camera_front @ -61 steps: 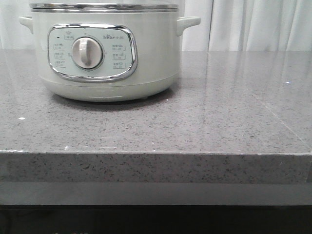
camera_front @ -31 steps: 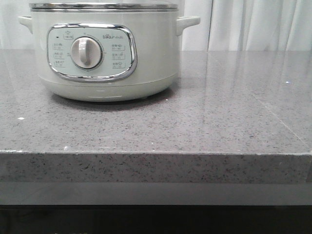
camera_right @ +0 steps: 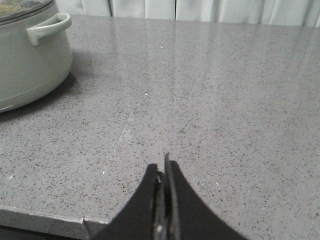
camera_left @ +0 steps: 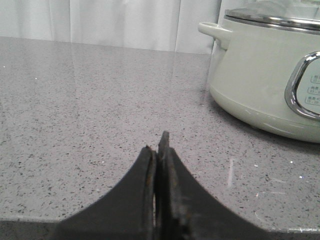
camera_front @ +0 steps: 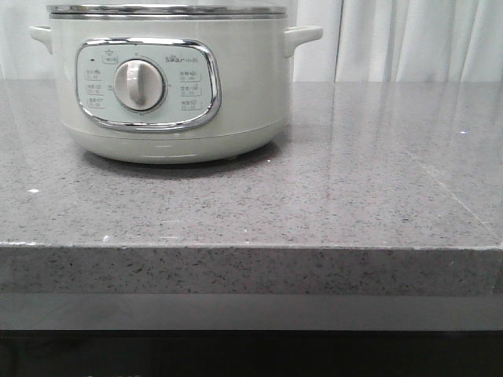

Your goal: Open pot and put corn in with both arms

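Note:
The pale-green pot (camera_front: pixel 169 86) stands at the back left of the grey counter, its silver dial (camera_front: pixel 140 85) facing me and a lid on its steel rim (camera_front: pixel 167 10). It also shows in the left wrist view (camera_left: pixel 265 75) and in the right wrist view (camera_right: pixel 30 55). My left gripper (camera_left: pixel 159 145) is shut and empty, low over the counter's front edge, left of the pot. My right gripper (camera_right: pixel 163 167) is shut and empty over the front edge, right of the pot. The corn is out of view. Neither gripper shows in the front view.
The grey speckled counter (camera_front: pixel 354 181) stretches right of the pot, with its front edge (camera_front: pixel 251 247) close to me. White curtains (camera_front: pixel 409 39) hang behind it.
The pot has shifted very slightly left and down in the front view. Nothing else has moved.

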{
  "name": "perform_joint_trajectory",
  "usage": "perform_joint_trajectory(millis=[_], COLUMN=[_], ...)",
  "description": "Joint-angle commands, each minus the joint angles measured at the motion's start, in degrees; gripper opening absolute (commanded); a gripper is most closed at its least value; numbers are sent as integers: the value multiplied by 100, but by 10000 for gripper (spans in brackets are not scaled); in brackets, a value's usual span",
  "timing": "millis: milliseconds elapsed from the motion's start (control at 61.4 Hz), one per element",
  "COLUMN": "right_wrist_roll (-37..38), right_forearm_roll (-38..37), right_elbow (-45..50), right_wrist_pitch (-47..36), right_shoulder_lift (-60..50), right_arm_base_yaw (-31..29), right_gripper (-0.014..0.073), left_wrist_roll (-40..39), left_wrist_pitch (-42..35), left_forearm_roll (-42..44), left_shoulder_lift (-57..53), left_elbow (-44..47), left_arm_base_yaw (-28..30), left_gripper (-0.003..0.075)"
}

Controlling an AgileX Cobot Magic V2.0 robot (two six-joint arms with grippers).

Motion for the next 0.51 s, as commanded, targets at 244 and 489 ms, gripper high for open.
perform_joint_trajectory(millis=[244,489], right_wrist_roll=[-22,-22], right_forearm_roll=[1,6], right_elbow=[-13,1344], right_wrist_pitch=[-669,-2009], right_shoulder_lift=[53,-239], right_arm_base_yaw=[-22,-22], right_gripper=[-108,-108], left_wrist_roll=[-36,-36], left_wrist_pitch=[-482,-482], left_forearm_roll=[-69,-69], left_shoulder_lift=[-90,-90], left_elbow=[61,61], left_arm_base_yaw=[4,4], left_gripper=[-20,-20])
